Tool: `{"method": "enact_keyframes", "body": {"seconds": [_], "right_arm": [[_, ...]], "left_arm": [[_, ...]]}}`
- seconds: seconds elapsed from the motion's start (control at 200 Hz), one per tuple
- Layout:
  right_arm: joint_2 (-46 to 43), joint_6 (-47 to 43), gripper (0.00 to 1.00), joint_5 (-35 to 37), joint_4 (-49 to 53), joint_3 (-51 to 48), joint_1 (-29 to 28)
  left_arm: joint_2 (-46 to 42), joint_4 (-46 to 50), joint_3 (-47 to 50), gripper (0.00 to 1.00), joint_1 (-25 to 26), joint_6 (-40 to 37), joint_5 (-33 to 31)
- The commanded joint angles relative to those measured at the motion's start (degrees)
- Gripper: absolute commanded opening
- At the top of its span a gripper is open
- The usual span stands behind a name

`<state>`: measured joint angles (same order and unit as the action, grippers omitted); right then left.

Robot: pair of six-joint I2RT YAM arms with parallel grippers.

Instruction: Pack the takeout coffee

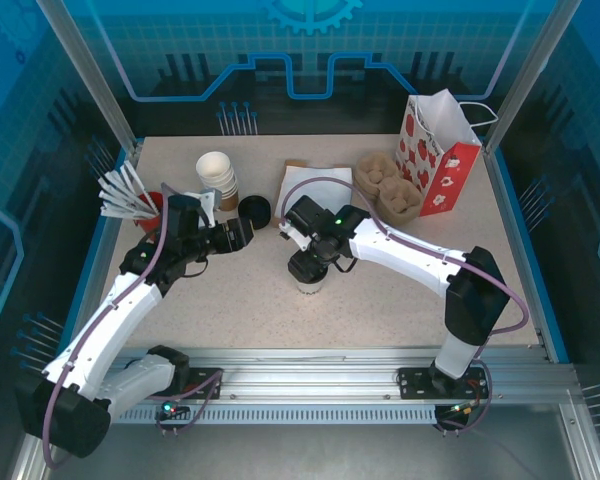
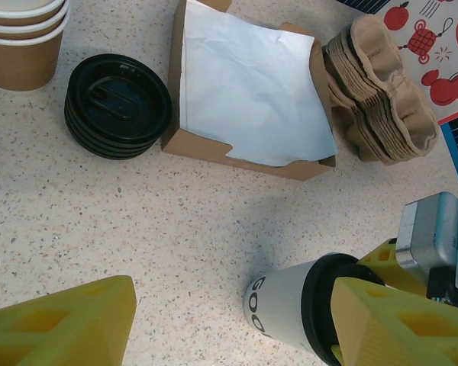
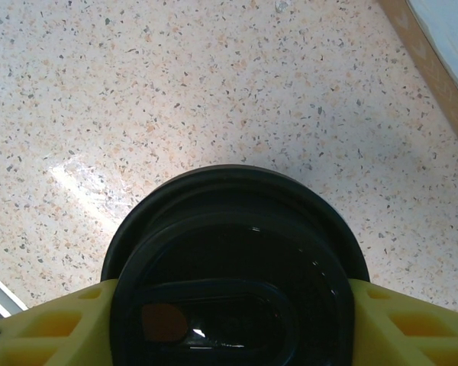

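Where the yellow fingers of the right gripper clench it by the rim of its black lid, one on each side, the takeout coffee stands near the middle of the speckled worktop, on the near side of everything else. Its long axis runs about vertical. The lid is up, facing straight into the right wrist camera, and the pale base is down toward the worktop. Whether the base touches the surface I cannot tell. Dark lettering shows on the cup's side in the left wrist view.

From above, the right gripper sits directly over the cup and hides most of it. The left gripper hangs to the cup's left, apart from it, its fingers spread wide with nothing between them.

Farther back lie a stack of black lids, a stack of lidless paper cups to its left, and an open cardboard box of white paper to its right. Just right of the box is a stack of moulded pulp cup carriers, then an upright red-and-white gift bag. At the far left stands a red holder of white sticks.
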<state>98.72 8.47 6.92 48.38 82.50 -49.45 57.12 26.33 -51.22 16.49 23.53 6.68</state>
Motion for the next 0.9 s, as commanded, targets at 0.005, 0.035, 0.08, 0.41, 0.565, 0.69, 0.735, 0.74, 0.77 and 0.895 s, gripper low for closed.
{"method": "enact_keyframes", "body": {"seconds": [0.005,0.035,0.08,0.41,0.565,0.69,0.735,0.74,0.77,0.895], "right_arm": [[1.73,-0.64,0.5,-0.39,1.98,-2.02,0.69],[1.7,-0.56,0.5,-0.38,2.03,-2.51,0.78],[1.65,-0.48,0.49,-0.41,1.98,-3.4,0.98],[2.61,-0.7,0.46,0.84,4.43,-6.53,0.9],[3.39,-0.64,0.44,-0.01,5.31,-7.85,0.0],[4.37,-0.55,0.43,-1.47,6.01,-9.3,-0.95],[4.76,-0.64,0.43,-1.94,6.41,-9.85,-1.05],[4.83,-0.69,0.43,-2.01,6.44,-9.88,-1.07],[5.08,-0.73,0.43,-2.25,6.75,-10.11,-1.12],[6.1,-1.65,0.42,-2.77,8.66,-10.02,-1.63]], "left_arm": [[-1.3,-0.4,0.86,0.7,-0.04,-1.2,0.79],[-1.38,-0.38,0.95,0.7,-0.06,-1.04,0.86],[-1.55,-0.39,1.03,0.7,-0.05,-0.98,0.93],[-1.84,-0.23,0.85,0.7,-0.06,-0.33,1.76],[-2.05,0.04,1.01,0.7,-0.01,-0.06,2.26],[-2.19,0.39,1.26,0.7,0.03,0.13,2.81],[-2.26,0.58,1.35,0.7,0.03,0.16,3.03],[-2.27,0.57,1.33,0.7,0.03,0.14,3.01],[-2.32,0.58,1.46,0.7,0.0,0.15,3.19],[-2.46,0.83,1.65,0.7,0.11,0.21,3.77]]}}
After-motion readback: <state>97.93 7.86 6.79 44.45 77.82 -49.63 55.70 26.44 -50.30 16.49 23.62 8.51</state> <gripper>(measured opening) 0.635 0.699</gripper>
